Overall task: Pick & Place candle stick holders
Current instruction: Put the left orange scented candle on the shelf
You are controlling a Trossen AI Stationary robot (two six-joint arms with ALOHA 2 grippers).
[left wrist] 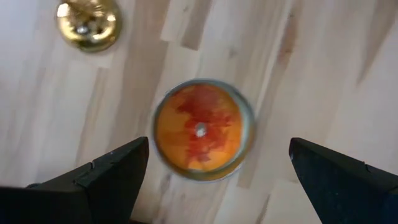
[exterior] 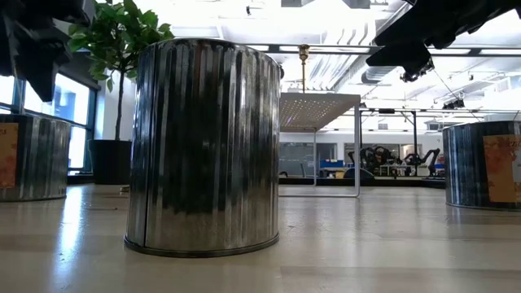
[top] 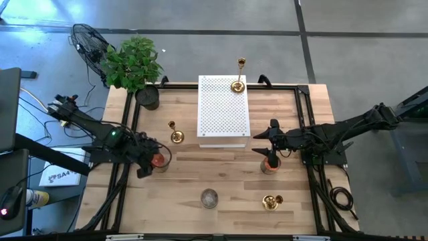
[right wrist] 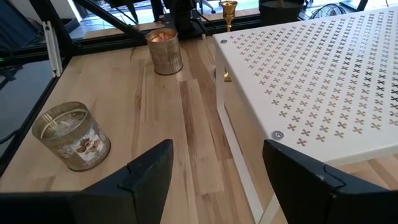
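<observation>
Three gold candle stick holders show in the high view. One [top: 238,84] stands by its base on the far end of the white perforated shelf [top: 223,110]. One [top: 176,134] stands on the table left of the shelf. One [top: 271,200] is at the near right. My left gripper [left wrist: 219,146] is open above a tin with an orange candle [left wrist: 202,127], and a holder's base [left wrist: 88,23] lies beyond it. My right gripper [right wrist: 217,149] is open and empty at the shelf's right near corner [top: 263,142], pointing toward the table's left.
A second candle tin [top: 269,164] stands just under the right arm and a third [top: 209,198] near the front edge. The third one fills the low view [exterior: 203,146]. A potted plant [top: 134,63] stands at the far left corner. Black frame rails run along both sides.
</observation>
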